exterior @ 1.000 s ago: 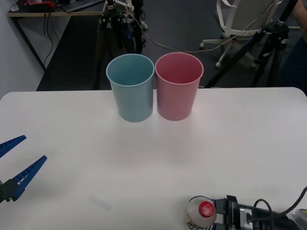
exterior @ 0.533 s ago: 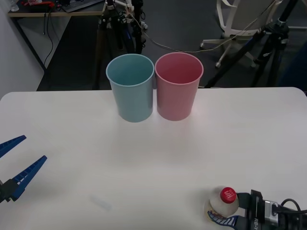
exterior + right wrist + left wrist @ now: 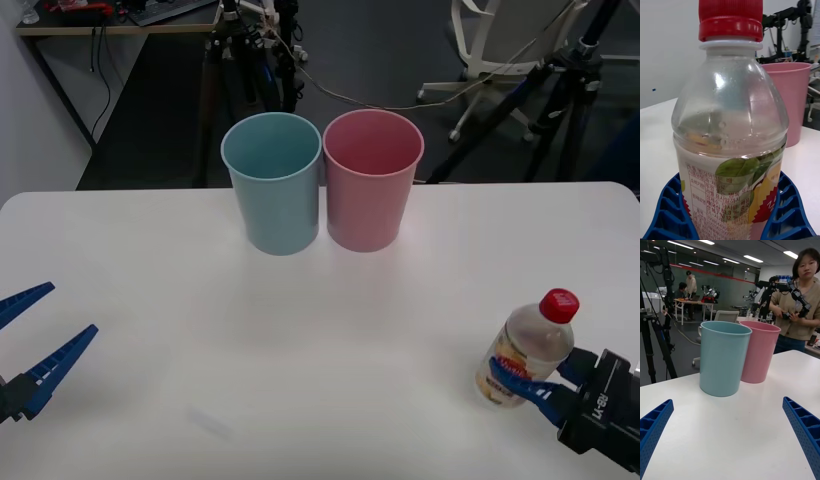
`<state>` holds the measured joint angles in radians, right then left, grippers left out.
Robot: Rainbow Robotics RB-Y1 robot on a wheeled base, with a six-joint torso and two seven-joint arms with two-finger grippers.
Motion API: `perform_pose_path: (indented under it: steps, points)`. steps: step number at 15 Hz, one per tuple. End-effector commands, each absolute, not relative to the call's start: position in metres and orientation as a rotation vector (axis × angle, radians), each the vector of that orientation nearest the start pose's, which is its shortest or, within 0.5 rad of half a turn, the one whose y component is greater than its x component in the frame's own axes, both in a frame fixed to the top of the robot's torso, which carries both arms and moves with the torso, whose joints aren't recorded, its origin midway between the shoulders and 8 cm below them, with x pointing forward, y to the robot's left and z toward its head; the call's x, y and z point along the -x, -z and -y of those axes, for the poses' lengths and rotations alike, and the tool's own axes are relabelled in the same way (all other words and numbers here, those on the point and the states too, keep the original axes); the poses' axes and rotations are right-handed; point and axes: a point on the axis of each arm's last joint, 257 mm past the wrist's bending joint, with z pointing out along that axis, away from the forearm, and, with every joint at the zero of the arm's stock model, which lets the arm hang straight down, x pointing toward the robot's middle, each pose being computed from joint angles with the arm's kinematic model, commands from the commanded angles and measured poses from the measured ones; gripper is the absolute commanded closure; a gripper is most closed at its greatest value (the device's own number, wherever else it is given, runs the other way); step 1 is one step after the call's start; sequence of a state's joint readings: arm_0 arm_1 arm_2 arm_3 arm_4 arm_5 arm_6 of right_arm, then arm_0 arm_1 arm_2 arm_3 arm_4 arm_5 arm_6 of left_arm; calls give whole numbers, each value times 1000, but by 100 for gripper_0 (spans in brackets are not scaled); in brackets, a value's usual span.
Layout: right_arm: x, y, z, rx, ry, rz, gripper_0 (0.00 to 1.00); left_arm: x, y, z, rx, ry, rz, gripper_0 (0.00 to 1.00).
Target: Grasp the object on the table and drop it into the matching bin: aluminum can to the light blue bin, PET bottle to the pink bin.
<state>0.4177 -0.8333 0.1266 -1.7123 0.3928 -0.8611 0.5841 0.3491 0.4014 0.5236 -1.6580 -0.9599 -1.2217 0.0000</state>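
Clear plastic bottle (image 3: 527, 349): red cap, upright, near right corner of the white table (image 3: 300, 330).
Right gripper (image 3: 540, 385): blue fingers clamped on bottle's label.
Left gripper (image 3: 25, 335): fingers spread, idle, left edge.
Pink bin (image 3: 371, 180): far side, touching light blue bin (image 3: 273, 183), well apart from bottle.
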Motion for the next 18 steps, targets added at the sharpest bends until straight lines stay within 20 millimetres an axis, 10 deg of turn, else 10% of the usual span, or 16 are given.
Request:
perform_pose_path:
  steps: [1,9,18]
  points:
    - [-346,170,253,543,-568,-1439,100,-342,169,-330,-465,567,-1441,0]
    - [-371,109,282,431,-430,-1432,100,-342,169,-330,-465,567,-1441,0]
    - [-411,9,269,397,-443,-1426,100,-342,169,-330,-465,567,-1441,0]
